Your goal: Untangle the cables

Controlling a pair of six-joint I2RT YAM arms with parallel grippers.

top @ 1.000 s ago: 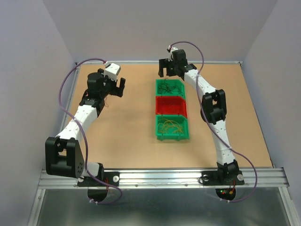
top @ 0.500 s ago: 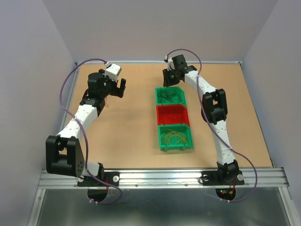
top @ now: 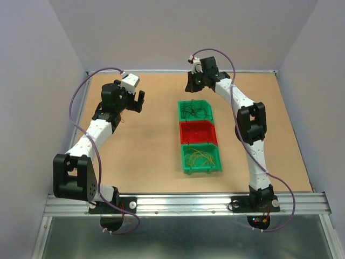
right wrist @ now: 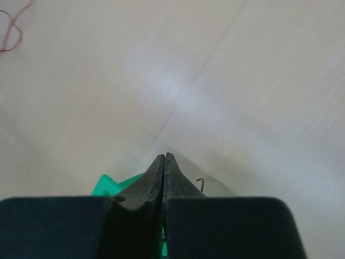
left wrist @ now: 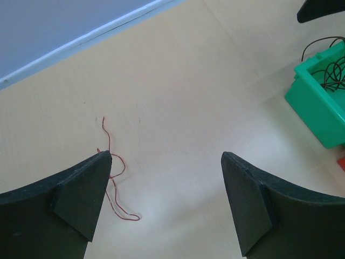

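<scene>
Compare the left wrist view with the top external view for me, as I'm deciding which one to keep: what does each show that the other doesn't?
Only the left wrist view plainly shows the thin red curly wire lying loose on the tan table by the open left gripper. Only the top external view shows the near green plastic bin holding yellow wires. Both show the far green plastic bin with black wires in it.
</scene>
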